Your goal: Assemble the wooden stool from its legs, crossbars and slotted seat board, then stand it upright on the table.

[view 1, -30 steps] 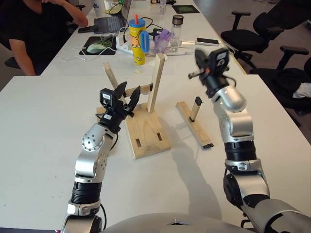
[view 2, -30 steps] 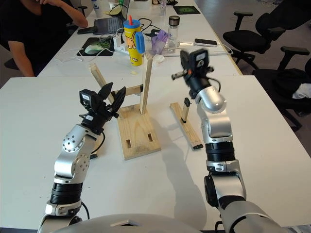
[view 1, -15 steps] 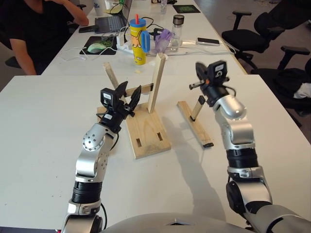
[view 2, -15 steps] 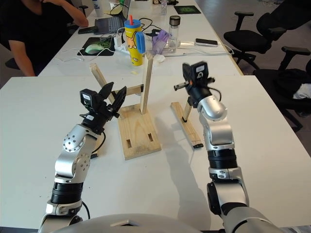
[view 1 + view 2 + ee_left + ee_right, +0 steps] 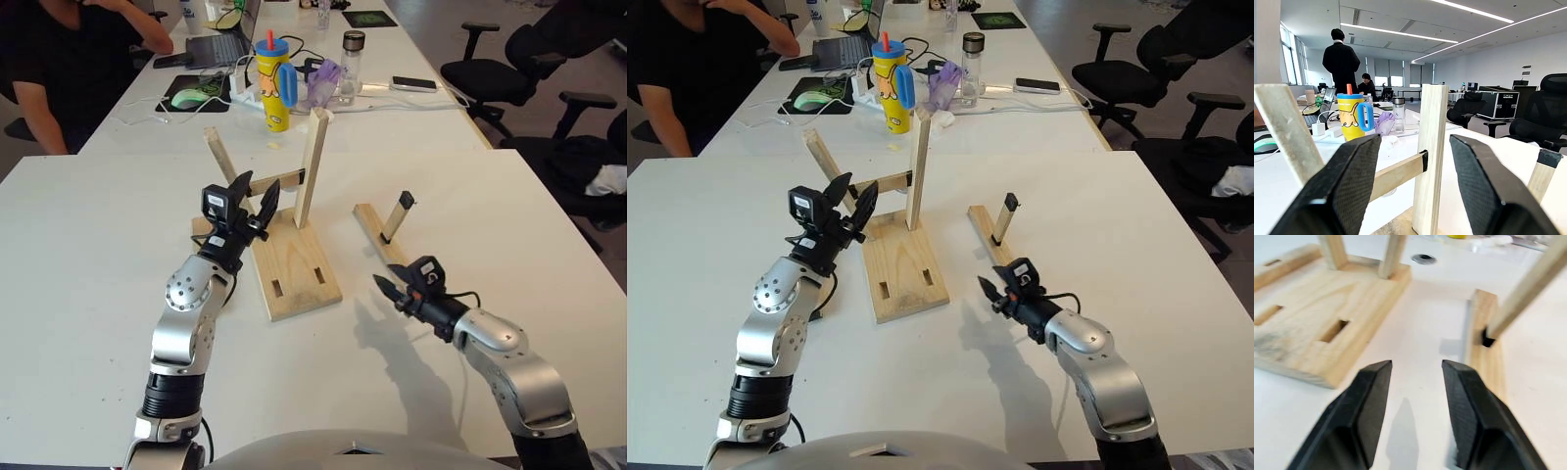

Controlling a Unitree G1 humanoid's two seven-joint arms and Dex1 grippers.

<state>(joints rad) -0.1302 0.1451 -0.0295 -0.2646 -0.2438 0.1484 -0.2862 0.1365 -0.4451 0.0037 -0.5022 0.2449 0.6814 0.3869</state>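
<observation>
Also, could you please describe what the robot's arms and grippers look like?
The left arm and right arm are silver with rounded joint housings and black bands. The left gripper and right gripper are black, each with two tapered fingers; the left's pads look finely textured. A small white label sits on the left gripper.

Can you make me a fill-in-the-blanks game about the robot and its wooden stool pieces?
1. The seat board lies flat on the table with ___ empty slots at its near end.
2. The left gripper and the right gripper are both ___.
3. The legs standing in the board are joined by a ___.
4. The yellow cup on the far table has a ___ handle.

Missing words: two; open; crossbar; blue.
</observation>
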